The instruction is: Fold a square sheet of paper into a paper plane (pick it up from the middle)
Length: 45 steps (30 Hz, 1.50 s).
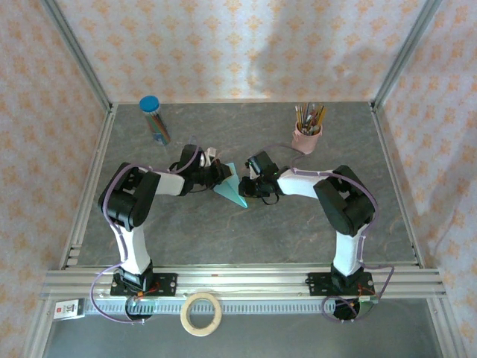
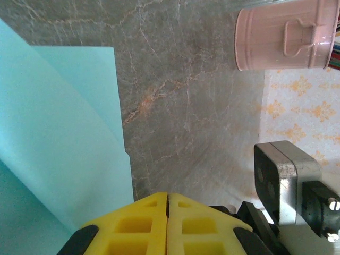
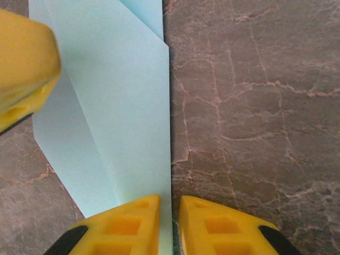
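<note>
Top external view puts the paper (image 1: 232,186) just left of the frame's centre on the table (image 1: 298,231). It is a pale turquoise sheet already creased into a pointed shape, and both arms reach in from either side so their tips meet over it. Your left gripper (image 1: 220,173) sits at the paper's left edge, your right gripper (image 1: 247,183) at its right edge.

From the left wrist, the yellow fingers (image 2: 133,226) are pressed flat together with no gap. The paper lies at the left of that frame and runs up to them, but you cannot tell whether a layer is caught between them. From the right wrist, the fingers (image 3: 223,226) stand narrow, and the paper's long folded edge runs straight into the slit between them, but they are not closed on it.

Watch the pull. Once both grippers are closed on one thin paper, any drift apart could tear it or drag the crease crooked. If the right gripper then pinches lightly, the edge may slip out and the layers spring open. The pink cup (image 1: 306,138) stands well apart at upper right.
</note>
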Available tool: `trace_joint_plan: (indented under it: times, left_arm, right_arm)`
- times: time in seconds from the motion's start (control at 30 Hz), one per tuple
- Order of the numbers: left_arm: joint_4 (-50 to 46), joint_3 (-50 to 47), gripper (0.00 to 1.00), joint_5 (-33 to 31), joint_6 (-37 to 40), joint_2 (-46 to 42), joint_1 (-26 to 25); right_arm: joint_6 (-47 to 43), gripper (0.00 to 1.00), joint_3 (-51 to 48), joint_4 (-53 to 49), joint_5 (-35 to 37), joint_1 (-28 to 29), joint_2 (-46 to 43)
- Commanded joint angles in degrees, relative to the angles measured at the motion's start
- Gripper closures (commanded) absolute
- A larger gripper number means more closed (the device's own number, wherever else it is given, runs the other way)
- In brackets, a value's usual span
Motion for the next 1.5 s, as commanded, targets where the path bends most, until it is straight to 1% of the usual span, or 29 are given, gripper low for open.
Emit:
trace_joint_plan:
  times: [0.0,0.43,0.77,1.1,1.27,1.47]
  left_arm:
    - [-1.23,0.93,0.92,0.71,0.99,0.2,-0.52]
    - [-3.65,1.97,0.92,0.21,1.4,2.85,-1.49]
    - [-4.58,2.49,0.93,0.28,1.77,3.79,-1.48]
    - [-9.58,3.57,0.93,-0.94,3.64,5.07,-1.57]
    - [-13.04,3.85,0.93,-2.91,4.86,5.37,-1.53]
    - [-16.89,4.89,0.93,-3.53,6.75,7.45,-1.57]
  right_arm:
    - [0.41,0.82,-2.62,-2.8,2.04,2.34,5.1]
    - [-0.11,0.79,-1.89,-3.72,1.76,2.54,6.39]
    - [-0.22,0.79,-1.8,-4.3,2.37,2.54,7.0]
    - [-0.26,0.79,-1.42,-4.91,2.51,2.62,7.5]
    - [-0.25,0.79,-1.58,-4.96,2.47,2.62,7.38]
    - [0.91,0.79,-1.32,-4.13,2.98,2.57,5.13]
